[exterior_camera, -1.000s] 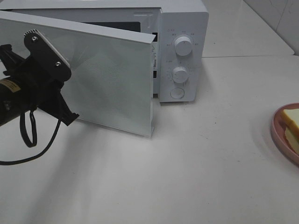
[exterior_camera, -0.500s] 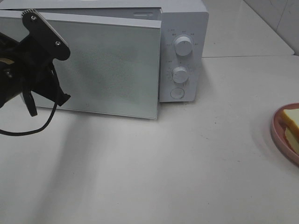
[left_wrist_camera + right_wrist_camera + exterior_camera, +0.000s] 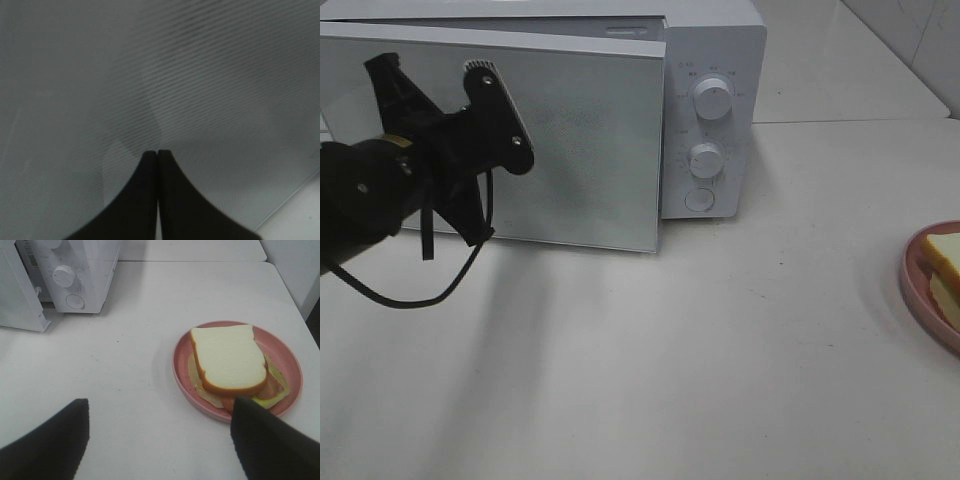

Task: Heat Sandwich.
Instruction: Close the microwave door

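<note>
The sandwich (image 3: 227,360) lies on a round pink plate (image 3: 287,365) on the white table, and its orange-red filling shows at the lower edge. My right gripper (image 3: 160,405) is open and hovers short of the plate, touching nothing. In the exterior high view only a slice of the sandwich (image 3: 945,258) and plate (image 3: 918,290) shows at the right edge. The white microwave (image 3: 710,110) stands at the back. Its door (image 3: 590,140) is nearly closed, the free edge a little off the body. My left gripper (image 3: 158,154) is shut, with its tips at the door's front.
Two knobs (image 3: 712,97) and a round button (image 3: 699,199) sit on the microwave's control panel. A black cable (image 3: 420,290) hangs from my left arm (image 3: 380,190). The table edge (image 3: 287,287) runs past the plate on the far side.
The microwave door has swung from partly open to nearly closed. My left arm has moved right across the door's front. The plate and sandwich have not moved.
</note>
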Controlling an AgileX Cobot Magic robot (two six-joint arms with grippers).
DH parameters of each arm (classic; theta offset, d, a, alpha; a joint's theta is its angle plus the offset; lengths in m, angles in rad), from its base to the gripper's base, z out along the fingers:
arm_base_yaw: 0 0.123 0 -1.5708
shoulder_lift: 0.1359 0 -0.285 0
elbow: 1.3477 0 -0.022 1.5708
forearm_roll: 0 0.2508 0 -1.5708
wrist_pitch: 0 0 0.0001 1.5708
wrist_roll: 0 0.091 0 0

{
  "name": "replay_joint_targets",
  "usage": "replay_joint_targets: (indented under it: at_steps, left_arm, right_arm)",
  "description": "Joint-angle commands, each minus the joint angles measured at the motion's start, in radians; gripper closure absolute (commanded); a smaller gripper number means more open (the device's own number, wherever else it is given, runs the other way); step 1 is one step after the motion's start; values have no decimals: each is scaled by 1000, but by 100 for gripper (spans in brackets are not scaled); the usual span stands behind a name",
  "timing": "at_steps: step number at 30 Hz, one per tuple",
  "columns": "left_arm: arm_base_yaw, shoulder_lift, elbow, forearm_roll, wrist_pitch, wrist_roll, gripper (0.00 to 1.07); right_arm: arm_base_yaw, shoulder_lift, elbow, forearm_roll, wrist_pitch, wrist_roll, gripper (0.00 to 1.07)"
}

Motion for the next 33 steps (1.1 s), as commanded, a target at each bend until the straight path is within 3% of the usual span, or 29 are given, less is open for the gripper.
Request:
replay_joint_targets:
  at_steps: [1, 4, 5, 7, 12, 33]
  left_arm:
    - [-66, 59, -18, -9, -135, 102, 107]
    - [-104, 111, -28, -13, -212, 179, 107]
    - [-104, 111, -28, -13, -212, 179, 107]
    - [-130, 161, -44, -17, -277, 246, 107]
    - [-150, 235, -90, -31, -382, 291, 107]
    - [-146, 295, -235, -61, -398, 295, 107]
  right_arm:
    - [-6, -23, -1, -9, 1, -2, 32]
    - [-6, -23, -1, -9, 1, -2, 32]
    - [-6, -23, -1, -9, 1, -2, 32]
    - [-6, -23, -1, -9, 1, -2, 32]
    - [-6, -23, -1, -9, 1, -2, 32]
    - [-6, -23, -1, -9, 1, -2, 32]
